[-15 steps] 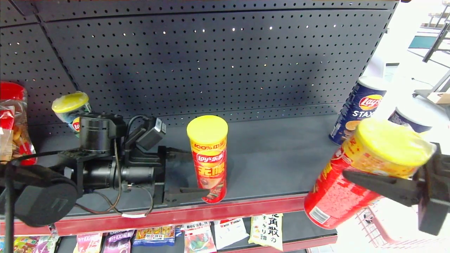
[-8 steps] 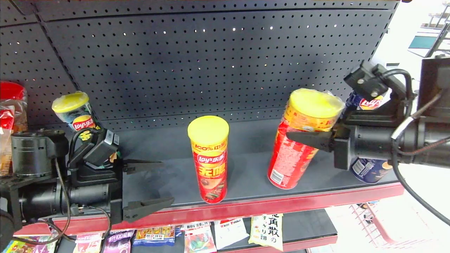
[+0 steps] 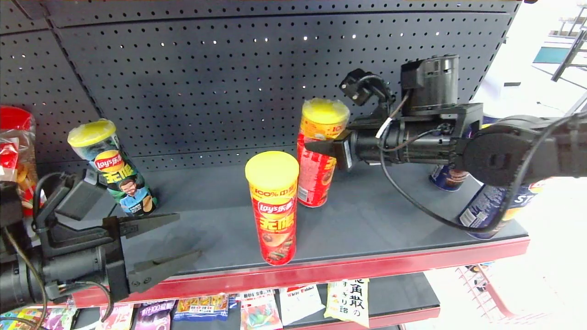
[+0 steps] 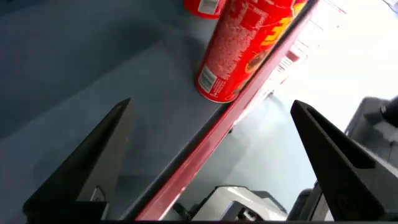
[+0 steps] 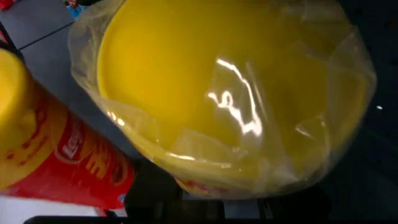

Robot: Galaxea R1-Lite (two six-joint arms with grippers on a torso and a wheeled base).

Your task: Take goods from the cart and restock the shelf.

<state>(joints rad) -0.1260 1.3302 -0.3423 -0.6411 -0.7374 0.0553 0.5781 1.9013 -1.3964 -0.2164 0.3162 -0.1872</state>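
Swinging in from the right, the right gripper (image 3: 323, 145) has carried a red chip can (image 3: 315, 176) over the shelf (image 3: 367, 220), while the left gripper (image 3: 188, 236) has pulled back to the near left.

Nearest, the left gripper hangs at the shelf's red front edge (image 3: 390, 265), fingers spread wide and holding nothing. Just right of it, a red can with a yellow lid (image 3: 274, 208) stands upright at the front edge.

Behind that can and slightly right, the right gripper is clenched around the carried can just under its yellow lid. The can is nearly upright; whether its base touches the shelf cannot be told.

Far left, a green can (image 3: 117, 174) stands. At the right end, two blue cans (image 3: 486, 208) sit partly hidden by the right arm. A dark pegboard (image 3: 229, 91) forms the back wall.
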